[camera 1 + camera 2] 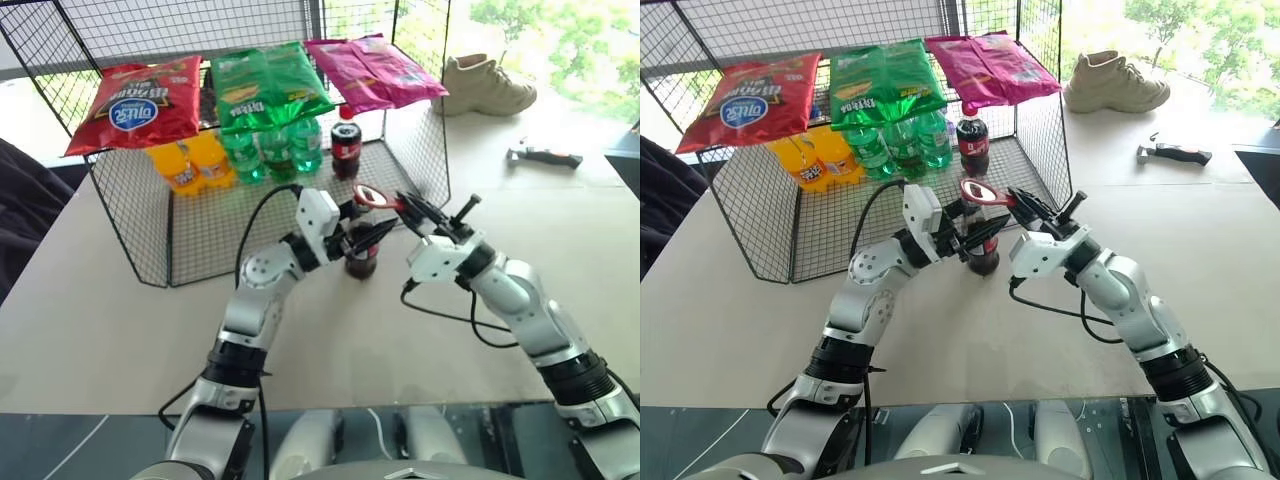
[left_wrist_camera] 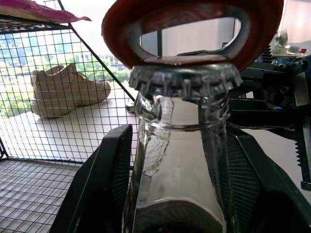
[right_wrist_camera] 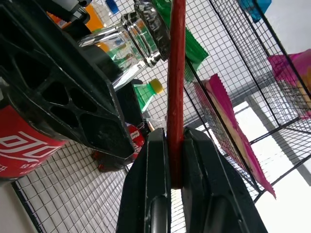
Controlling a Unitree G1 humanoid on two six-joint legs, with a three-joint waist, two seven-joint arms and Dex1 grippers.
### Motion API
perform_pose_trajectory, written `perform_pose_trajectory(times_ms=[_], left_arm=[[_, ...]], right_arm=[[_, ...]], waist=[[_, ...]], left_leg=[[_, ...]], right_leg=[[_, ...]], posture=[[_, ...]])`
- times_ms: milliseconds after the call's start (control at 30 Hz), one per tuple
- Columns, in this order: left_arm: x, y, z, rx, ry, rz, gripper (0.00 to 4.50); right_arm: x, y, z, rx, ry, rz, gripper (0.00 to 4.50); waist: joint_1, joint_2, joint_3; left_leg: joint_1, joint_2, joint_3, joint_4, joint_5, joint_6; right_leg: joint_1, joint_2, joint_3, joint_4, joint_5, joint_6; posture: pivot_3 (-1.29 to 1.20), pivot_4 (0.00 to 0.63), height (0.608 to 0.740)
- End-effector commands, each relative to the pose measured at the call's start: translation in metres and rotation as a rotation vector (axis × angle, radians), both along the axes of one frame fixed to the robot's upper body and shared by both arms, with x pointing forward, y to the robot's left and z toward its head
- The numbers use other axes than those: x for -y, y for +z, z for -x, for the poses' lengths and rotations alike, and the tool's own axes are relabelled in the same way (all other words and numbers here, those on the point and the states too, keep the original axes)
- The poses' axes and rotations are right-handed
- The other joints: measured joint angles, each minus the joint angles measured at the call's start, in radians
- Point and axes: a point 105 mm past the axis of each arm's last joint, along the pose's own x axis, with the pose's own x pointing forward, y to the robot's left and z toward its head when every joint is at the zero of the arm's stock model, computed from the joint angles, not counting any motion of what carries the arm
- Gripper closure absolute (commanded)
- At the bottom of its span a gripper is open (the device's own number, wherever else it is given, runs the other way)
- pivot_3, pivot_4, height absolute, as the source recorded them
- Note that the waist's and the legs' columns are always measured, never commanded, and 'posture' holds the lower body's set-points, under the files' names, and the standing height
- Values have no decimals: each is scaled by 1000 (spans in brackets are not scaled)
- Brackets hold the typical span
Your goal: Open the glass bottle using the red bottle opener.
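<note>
Left gripper (image 1: 375, 232) was clamped on the small clear glass cola bottle (image 1: 361, 255) with dark liquid and a red label, one black finger on each side of the neck. Bottle stood upright on the pale table (image 1: 120, 320), just in front of the black wire-mesh rack (image 1: 200, 240). Left wrist view: fingers (image 2: 99, 184) flanked the clear glass neck, silver crown cap (image 2: 184, 80) still on.

Right gripper (image 1: 412, 211) was pinched tight on the thin handle of the flat red bottle opener (image 1: 375, 197) with the oval ring head. Right wrist view: the red handle (image 3: 176, 97) ran edge-on between the two closed fingers (image 3: 150, 194). Ring head sat over the bottle top; in the left wrist view its lower rim rested at the cap's top edge, and the cap looked unbent.

Both grippers met at the bottle, the left from the robot's left side, the right from its right.

Rack contents: a red snack bag (image 1: 135, 100), a green snack bag (image 1: 268, 85) and a pink snack bag (image 1: 375, 70) lay on the top shelf. Below: orange bottles (image 1: 190, 160), green plastic bottles (image 1: 275, 148), and a plastic cola bottle with a red screw cap (image 1: 346, 143).

Far right of the table: a beige shoe (image 1: 490, 85) and a small dark-handled tool (image 1: 543, 155), well apart from the bottle.
</note>
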Motion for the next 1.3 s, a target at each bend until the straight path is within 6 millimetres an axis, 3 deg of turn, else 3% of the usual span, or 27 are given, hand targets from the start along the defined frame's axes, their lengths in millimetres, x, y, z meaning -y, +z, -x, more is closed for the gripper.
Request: perform_pose_trajectory(times_ms=[33, 167, 433, 667, 1300], left_arm=[[1, 2, -2, 0, -3, 4, 2407], [2, 2, -2, 1, -3, 4, 2407], [4, 2, -1, -1, -10, 1, 2407], [5, 2, -2, -2, -13, 4, 2407], [7, 1, -5, -8, -19, 3, 2407]], right_arm=[[-17, -31, 8, -16, 78, 120, 4500], [-25, -44, 6, -23, 114, 155, 4500], [-33, -52, -1, -59, 135, 149, 4500], [-42, -50, 10, -20, 224, 160, 4500], [-53, -76, 16, -94, 373, 278, 4500]], waist=[[0, 0, -1], [-1, 0, -2], [-6, 0, -1], [-6, 0, -1], [-5, 0, -2]], left_leg=[[1, 0, 0, 0, 0, 0], [3, 0, 0, 0, 0, 0], [17, 4, 2, -3, 0, 0], [18, 6, 2, -3, 0, 0], [19, 7, 2, -4, -1, 1]], right_leg=[[1, 1, 0, 0, 0, 0], [2, 1, 0, 0, 0, 0], [16, 4, 2, -2, 0, -1], [15, 7, 3, -2, 1, -2], [16, 8, 3, -3, 1, -3]], posture=[[0, 150, 732], [0, 150, 732], [0, 150, 732], [0, 150, 732], [0, 150, 732]])
